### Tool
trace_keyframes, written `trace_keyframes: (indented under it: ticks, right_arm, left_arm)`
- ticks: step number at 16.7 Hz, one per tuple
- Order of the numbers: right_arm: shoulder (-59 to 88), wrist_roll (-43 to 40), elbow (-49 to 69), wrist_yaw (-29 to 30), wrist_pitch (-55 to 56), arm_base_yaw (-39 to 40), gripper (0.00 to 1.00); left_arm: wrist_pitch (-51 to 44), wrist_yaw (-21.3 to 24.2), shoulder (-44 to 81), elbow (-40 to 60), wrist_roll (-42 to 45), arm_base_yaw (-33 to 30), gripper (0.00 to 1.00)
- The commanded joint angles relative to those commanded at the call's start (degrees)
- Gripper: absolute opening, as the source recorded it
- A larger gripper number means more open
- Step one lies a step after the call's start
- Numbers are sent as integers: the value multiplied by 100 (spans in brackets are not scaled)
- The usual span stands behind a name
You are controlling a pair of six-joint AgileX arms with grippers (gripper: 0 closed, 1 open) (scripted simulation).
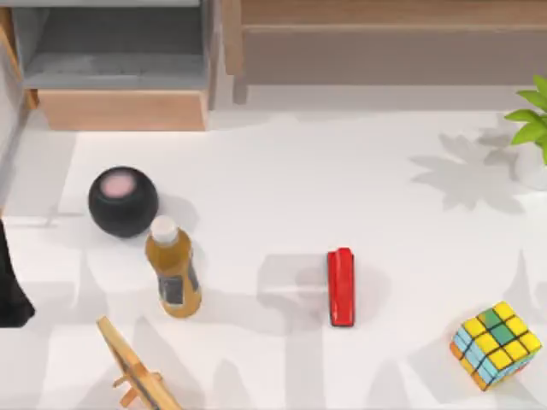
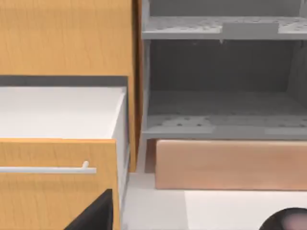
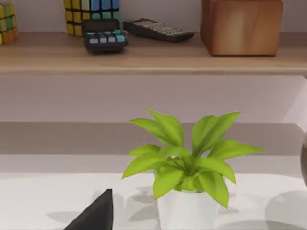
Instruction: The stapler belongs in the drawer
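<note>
Top view: the small glossy red stapler (image 1: 340, 287) lies flat on the white bench (image 1: 282, 179), right of centre toward the near edge, its length running near to far. A grey open shelf unit on a light tan wooden base stands at the far left, well apart from the stapler, its grey floor open to the camera. Between them, on the left side, a round black speaker with a pink top (image 1: 123, 201) sits just beside an amber juice bottle with a white cap (image 1: 172, 268), which is nearer and slightly to the right. A slanted wooden stand (image 1: 135, 369) is at the near left edge. A multicoloured puzzle cube (image 1: 495, 343) rests at the near right, and a green leafy plant in a white pot (image 1: 532, 128) stands at the far right.

The left wrist view shows the open drawer (image 2: 225, 163), with a wooden front and white inside, to the left of the shelf unit; the right wrist view faces the potted plant (image 3: 187, 167). Whether either arm's fingers are apart or together I cannot tell.
</note>
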Motion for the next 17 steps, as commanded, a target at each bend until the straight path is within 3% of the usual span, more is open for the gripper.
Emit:
trace_keyframes:
  ticks: [4,8,17]
  right_arm:
    - [0,0,0,0,0,0,100]
    - [0,0,0,0,0,0,100]
    - [0,0,0,0,0,0,100]
  left_arm:
    - [-68,6,163,165,-73,-62,100]
    - [-506,4,1164,1119,-474,-406,100]
    - [-2962,-210,6006,4875,-1837,-1789,100]
